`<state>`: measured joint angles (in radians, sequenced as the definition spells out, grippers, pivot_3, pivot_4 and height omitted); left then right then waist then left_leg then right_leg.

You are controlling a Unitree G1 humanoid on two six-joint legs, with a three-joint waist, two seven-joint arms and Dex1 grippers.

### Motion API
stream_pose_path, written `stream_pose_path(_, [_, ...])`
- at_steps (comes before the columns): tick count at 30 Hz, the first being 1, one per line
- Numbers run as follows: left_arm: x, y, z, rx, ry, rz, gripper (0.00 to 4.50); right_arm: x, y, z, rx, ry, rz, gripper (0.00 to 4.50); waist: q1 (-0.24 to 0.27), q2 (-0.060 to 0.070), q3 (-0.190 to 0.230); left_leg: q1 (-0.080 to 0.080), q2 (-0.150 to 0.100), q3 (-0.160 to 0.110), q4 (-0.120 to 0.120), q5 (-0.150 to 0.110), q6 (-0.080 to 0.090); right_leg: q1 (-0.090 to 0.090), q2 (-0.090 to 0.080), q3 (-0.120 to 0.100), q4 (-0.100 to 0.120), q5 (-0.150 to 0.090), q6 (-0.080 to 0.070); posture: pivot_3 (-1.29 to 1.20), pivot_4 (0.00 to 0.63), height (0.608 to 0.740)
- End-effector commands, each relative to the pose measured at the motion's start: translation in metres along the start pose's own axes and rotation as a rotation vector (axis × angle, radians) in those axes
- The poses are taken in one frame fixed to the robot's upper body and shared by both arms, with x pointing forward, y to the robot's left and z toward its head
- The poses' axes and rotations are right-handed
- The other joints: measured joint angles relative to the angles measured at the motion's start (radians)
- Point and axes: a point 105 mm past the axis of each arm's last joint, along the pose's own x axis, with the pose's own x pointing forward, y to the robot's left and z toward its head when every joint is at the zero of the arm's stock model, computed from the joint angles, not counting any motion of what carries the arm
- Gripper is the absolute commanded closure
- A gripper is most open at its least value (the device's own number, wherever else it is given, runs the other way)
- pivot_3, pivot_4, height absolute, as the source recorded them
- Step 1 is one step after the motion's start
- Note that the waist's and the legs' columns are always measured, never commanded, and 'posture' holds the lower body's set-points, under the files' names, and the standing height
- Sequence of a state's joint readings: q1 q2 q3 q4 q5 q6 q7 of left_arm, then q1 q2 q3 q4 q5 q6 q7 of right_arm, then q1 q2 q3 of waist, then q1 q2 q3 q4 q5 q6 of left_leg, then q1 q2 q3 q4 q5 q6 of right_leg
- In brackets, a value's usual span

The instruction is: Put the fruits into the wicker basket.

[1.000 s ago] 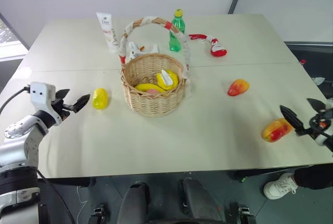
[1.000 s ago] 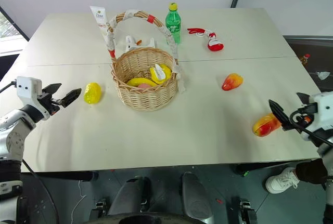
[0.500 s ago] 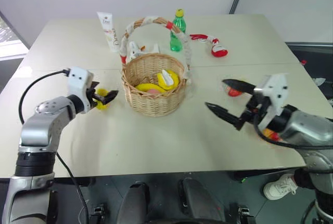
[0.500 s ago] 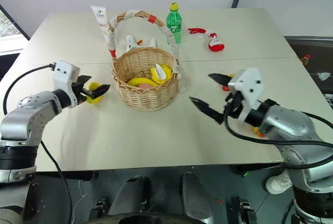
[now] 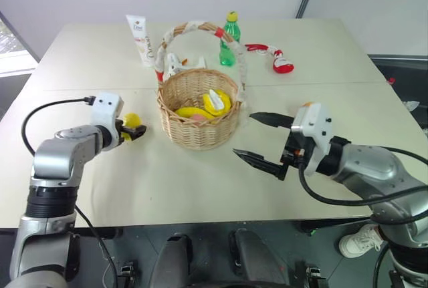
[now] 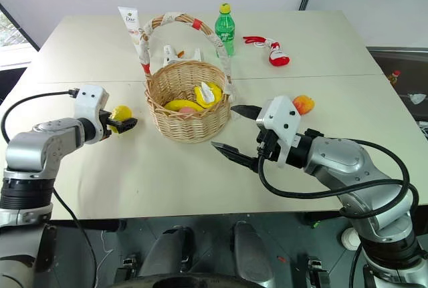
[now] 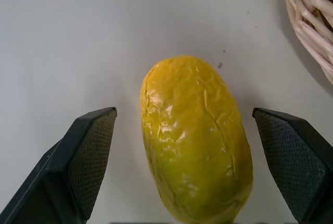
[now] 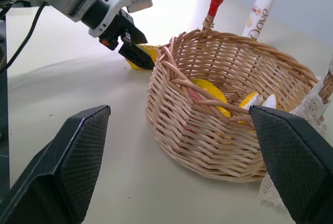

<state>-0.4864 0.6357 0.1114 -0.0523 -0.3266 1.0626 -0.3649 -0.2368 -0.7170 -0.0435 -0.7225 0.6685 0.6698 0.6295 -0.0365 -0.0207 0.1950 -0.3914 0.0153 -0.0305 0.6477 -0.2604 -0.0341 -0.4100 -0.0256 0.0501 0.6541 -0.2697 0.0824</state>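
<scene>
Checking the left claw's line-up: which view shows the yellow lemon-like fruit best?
The left wrist view: the yellow fruit lies large between the open left claw fingers, untouched. Both eye views show it small, partly behind that claw; the right wrist view shows a sliver.

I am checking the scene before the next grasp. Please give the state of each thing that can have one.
left gripper: open, fingers either side of the yellow fruit, not closed on it
right gripper: open, empty, beside the wicker basket
yellow fruit: lying on the table, outside the basket
wicker basket: upright, already holding yellow items
green bottle: upright, capped
</scene>
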Motion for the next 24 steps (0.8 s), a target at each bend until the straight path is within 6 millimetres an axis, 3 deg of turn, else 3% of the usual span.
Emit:
stream_pose_path(1, [0.001, 0.002, 0.011, 0.012, -0.031, 0.019, 0.25, 0.002, 0.003, 0.011, -0.04, -0.039, 0.004, 0.01, -0.001, 0.0, 0.0, 0.0, 0.0, 0.0, 0.0, 0.0, 0.0, 0.0, 0.0, 0.0, 0.0, 0.0, 0.0, 0.0, 0.15, 0.74])
stream_pose_path(3, [0.002, 0.003, 0.011, 0.013, -0.032, 0.025, 0.87, 0.003, 0.003, 0.012, -0.043, -0.044, 0.0, 0.0, -0.001, 0.0, 0.0, 0.0, 0.0, 0.0, 0.0, 0.0, 0.0, 0.0, 0.0, 0.0, 0.0, 0.0, 0.0, 0.0, 0.15, 0.74])
stream_pose_path(7, [0.001, 0.008, 0.015, 0.031, -0.046, 0.047, 2.7, 0.003, 0.004, 0.012, -0.043, -0.047, -0.004, 0.0, 0.0, 0.0, 0.0, 0.0, 0.0, 0.0, 0.0, 0.0, 0.0, 0.0, 0.0, 0.0, 0.0, 0.0, 0.0, 0.0, 0.15, 0.74])
stream_pose_path(8, [0.0, 0.012, 0.016, 0.046, -0.054, 0.06, 2.86, 0.004, 0.004, 0.012, -0.042, -0.046, -0.005, 0.0, 0.0, 0.0, 0.0, 0.0, 0.0, 0.0, 0.0, 0.0, 0.0, 0.0, 0.0, 0.0, 0.0, 0.0, 0.0, 0.0, 0.15, 0.74])
stream_pose_path(10, [-0.01, 0.021, 0.029, 0.08, -0.134, 0.063, 2.86, 0.003, 0.003, 0.011, -0.042, -0.043, -0.009, 0.0, -0.002, 0.0, 0.0, 0.0, 0.0, 0.0, 0.0, 0.0, 0.0, 0.0, 0.0, 0.0, 0.0, 0.0, 0.0, 0.0, 0.15, 0.74])
stream_pose_path(12, [-0.03, 0.015, 0.054, 0.083, -0.287, -0.054, 2.86, 0.001, 0.0, 0.01, -0.043, -0.034, -0.022, 0.0, -0.004, 0.0, 0.0, 0.0, 0.0, 0.0, 0.0, 0.0, 0.0, -0.001, 0.0, 0.0, 0.0, 0.0, 0.0, 0.0, 0.15, 0.74])
stream_pose_path(15, [-0.074, -0.029, 0.086, 0.179, -0.498, -0.369, 2.86, -0.004, -0.011, 0.001, -0.043, 0.009, -0.058, 0.0, -0.002, 0.0, 0.0, -0.001, 0.001, 0.0, 0.0, 0.0, 0.0, -0.001, -0.001, 0.0, 0.0, 0.0, 0.0, 0.0, 0.15, 0.74])
stream_pose_path(17, [-0.087, -0.049, 0.093, 0.241, -0.536, -0.473, 2.86, -0.009, -0.022, -0.006, -0.044, 0.042, -0.097, 0.0, 0.006, 0.0, 0.0, -0.001, 0.001, 0.0, 0.0, 0.0, 0.0, -0.001, -0.002, 0.0, 0.0, 0.0, 0.0, 0.0, 0.15, 0.74])
stream_pose_path(20, [-0.075, -0.077, 0.103, 0.356, -0.501, -0.506, 2.86, -0.019, -0.048, -0.023, -0.076, 0.128, -0.206, 0.0, 0.024, 0.0, 0.0, 0.0, 0.0, 0.001, 0.001, 0.0, 0.0, 0.001, -0.003, 0.0, -0.001, 0.0, 0.0, 0.0, 0.15, 0.74])
stream_pose_path(24, [-0.04, -0.102, 0.115, 0.379, -0.441, -0.456, 2.86, -0.032, -0.078, -0.042, -0.08, 0.196, -0.363, 0.0, 0.026, -0.001, -0.001, -0.001, -0.004, 0.003, 0.002, 0.0, 0.0, 0.003, -0.001, 0.0, -0.003, 0.0, 0.0, 0.0, 0.15, 0.74])
